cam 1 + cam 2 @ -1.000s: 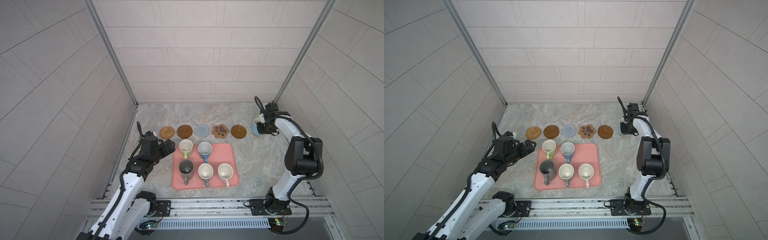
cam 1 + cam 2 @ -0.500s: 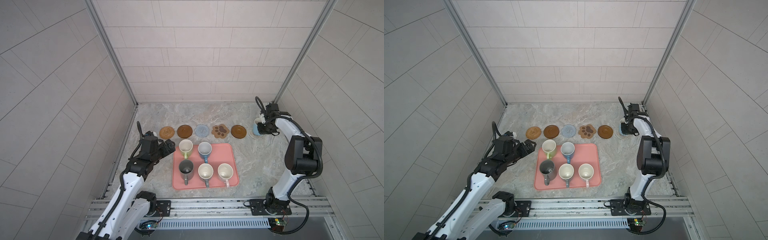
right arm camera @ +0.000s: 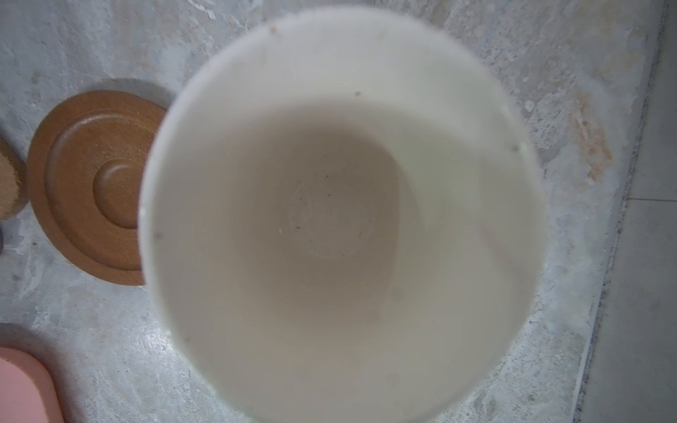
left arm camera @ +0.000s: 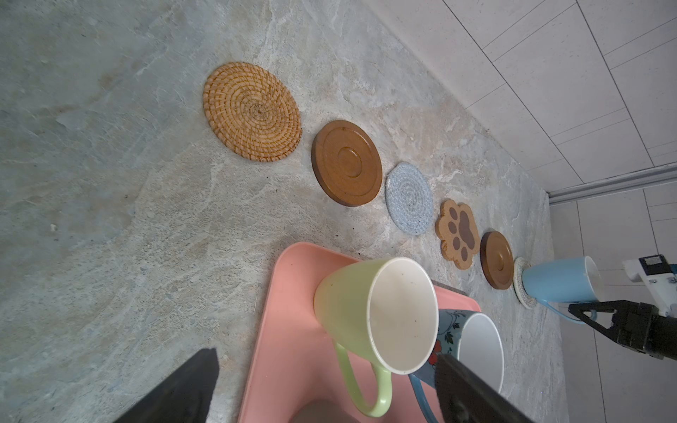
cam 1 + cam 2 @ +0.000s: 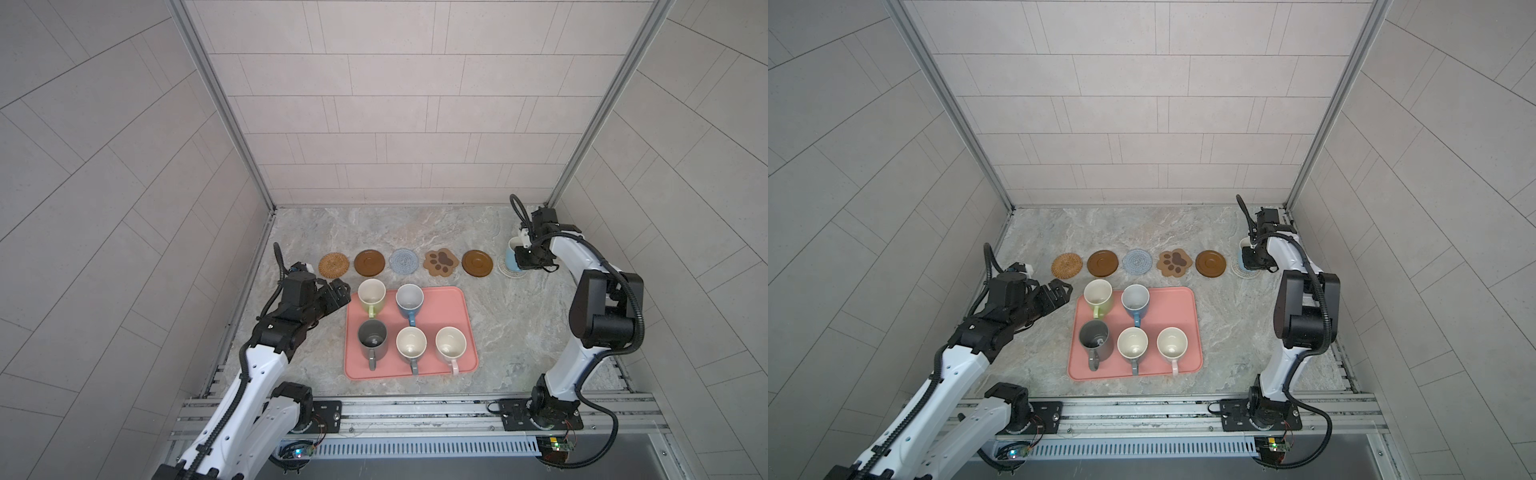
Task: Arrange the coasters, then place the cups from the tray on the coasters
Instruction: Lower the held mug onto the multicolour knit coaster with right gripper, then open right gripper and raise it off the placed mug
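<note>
Six coasters lie in a row behind the pink tray (image 5: 451,303): rattan (image 5: 333,264), brown disc (image 5: 369,262), blue-grey crochet (image 5: 404,261), paw (image 5: 441,262), brown disc (image 5: 477,262), beige crochet (image 5: 508,271). A light blue cup (image 5: 511,249) stands on the beige one, and my right gripper (image 5: 523,258) is shut on its handle. That cup's pale inside (image 3: 340,219) fills the right wrist view and hides the jaws. Several cups stay on the tray: light green (image 5: 371,293), flowered blue (image 5: 409,297), dark grey (image 5: 372,336), grey-handled (image 5: 411,343), pink-handled (image 5: 450,343). My left gripper (image 5: 340,291) hangs open beside the tray's far left corner, facing the green cup (image 4: 377,315).
The marble table (image 5: 519,332) is walled in by tiles on three sides. The blue cup is close to the right wall's metal post (image 5: 552,199). A rail (image 5: 415,409) with both arm bases runs along the front edge.
</note>
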You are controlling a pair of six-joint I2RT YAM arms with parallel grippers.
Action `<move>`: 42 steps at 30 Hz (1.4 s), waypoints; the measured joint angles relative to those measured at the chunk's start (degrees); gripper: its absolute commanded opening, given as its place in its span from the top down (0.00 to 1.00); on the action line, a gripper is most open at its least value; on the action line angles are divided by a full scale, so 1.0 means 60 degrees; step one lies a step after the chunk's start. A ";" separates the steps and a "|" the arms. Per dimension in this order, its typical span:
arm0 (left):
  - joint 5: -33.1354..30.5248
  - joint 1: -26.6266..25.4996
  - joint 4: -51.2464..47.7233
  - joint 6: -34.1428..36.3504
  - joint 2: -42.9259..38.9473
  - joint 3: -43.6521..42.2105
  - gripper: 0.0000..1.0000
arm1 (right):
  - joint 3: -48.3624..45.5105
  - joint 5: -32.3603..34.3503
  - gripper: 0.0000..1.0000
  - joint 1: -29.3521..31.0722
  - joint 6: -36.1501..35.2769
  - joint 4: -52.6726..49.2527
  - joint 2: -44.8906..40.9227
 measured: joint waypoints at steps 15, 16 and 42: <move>0.0004 0.0000 0.0000 0.0004 -0.0044 -0.0044 0.00 | -0.0229 0.0080 0.73 -0.0004 -0.0084 0.0302 0.0000; 0.0004 0.0000 0.0000 0.0004 -0.0044 -0.0044 0.00 | -0.0248 0.0084 0.72 -0.0004 -0.0087 0.0295 0.0000; -0.0055 0.0000 -0.0044 0.0102 -0.0565 -0.0149 0.00 | -0.0510 0.0444 0.50 -0.0004 0.0233 -0.0186 -0.1982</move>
